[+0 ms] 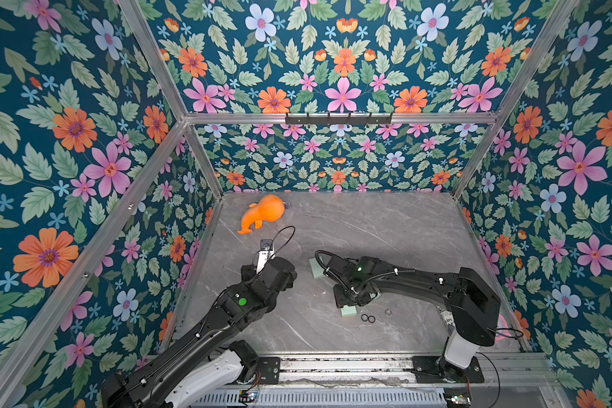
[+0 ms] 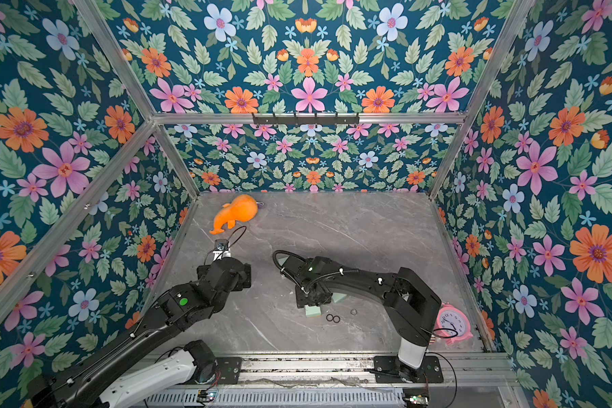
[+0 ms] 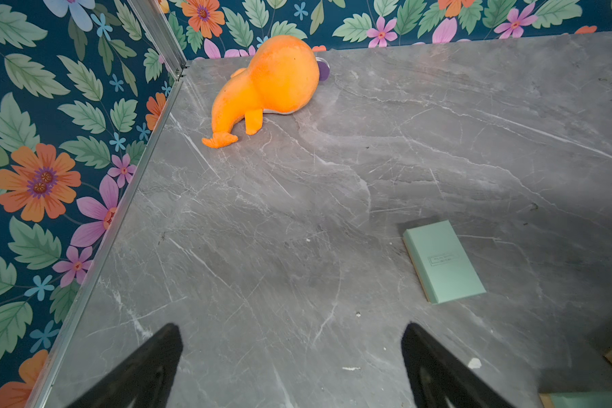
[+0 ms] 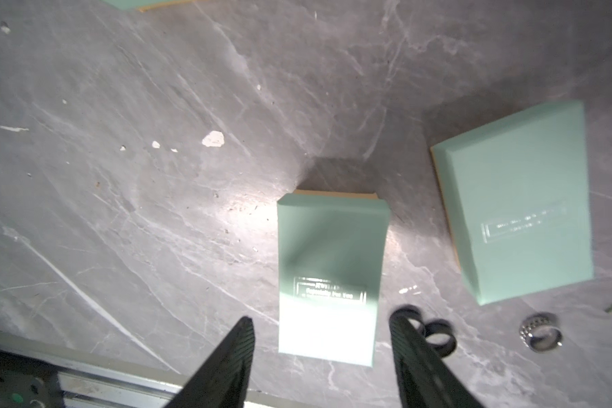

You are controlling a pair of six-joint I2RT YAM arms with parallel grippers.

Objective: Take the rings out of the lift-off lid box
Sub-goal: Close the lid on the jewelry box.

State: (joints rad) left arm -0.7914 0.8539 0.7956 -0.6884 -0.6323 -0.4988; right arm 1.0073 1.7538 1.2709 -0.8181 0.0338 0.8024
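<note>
The right gripper point(image 4: 321, 318) hangs low over the grey table point(image 4: 138, 219), and its two fingers are apart. A small green box point(image 4: 329, 247) lies on the table between the fingers. There is a little gap on each side, so the box is not squeezed. Two black rings point(image 4: 438, 337) lie on the table just beside that box. They touch each other, and one finger hides part of them. A silver ring point(image 4: 541, 332) lies a bit farther along, near the corner of a second green box point(image 4: 513, 205). All three rings are outside the boxes. The left gripper point(image 3: 290, 332) has its fingers wide apart with nothing between them, only bare table. A third green box point(image 3: 442, 261) lies flat near it. An orange toy whale point(image 3: 269, 81) lies in the far corner, well apart from the rings. A pink clock point(image 2: 453, 323) stands by the right arm's base.
</note>
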